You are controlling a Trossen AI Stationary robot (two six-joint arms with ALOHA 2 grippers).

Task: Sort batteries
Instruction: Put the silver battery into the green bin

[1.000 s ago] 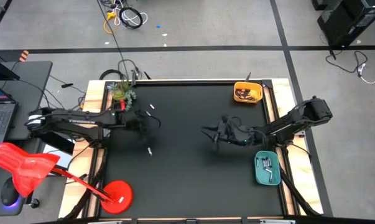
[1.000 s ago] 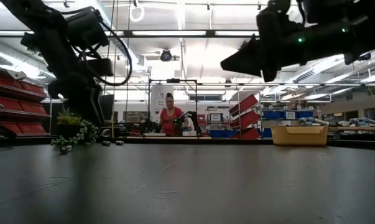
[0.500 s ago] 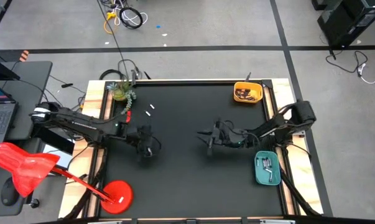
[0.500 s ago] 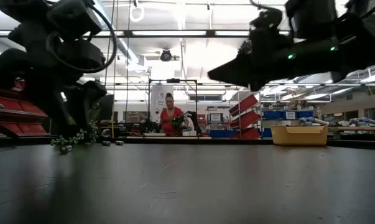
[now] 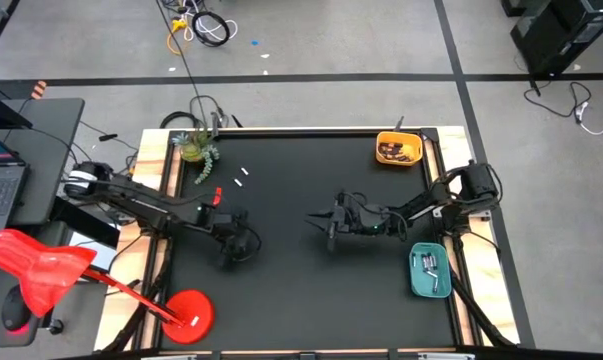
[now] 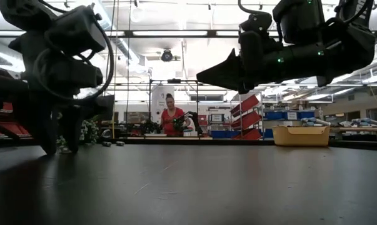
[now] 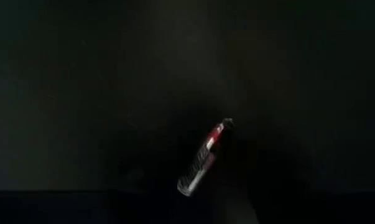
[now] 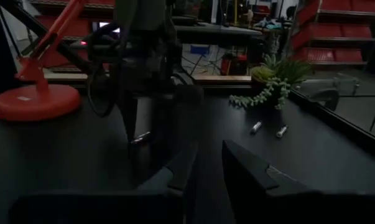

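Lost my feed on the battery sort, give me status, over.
Left gripper low over the mat, a red-and-silver battery under it, not gripped. Right gripper mid-table, off the mat. Two loose batteries near the plant. Path clear.

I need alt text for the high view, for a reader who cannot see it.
Seen from above, the left hand is lowered onto the black table while the right hand hovers mid-table. Two loose batteries lie near a small plant; a yellow tray and a teal tray sit at the right edge.

Left gripper point(image 5: 237, 243) lowered to table, right gripper point(image 5: 330, 224) raised
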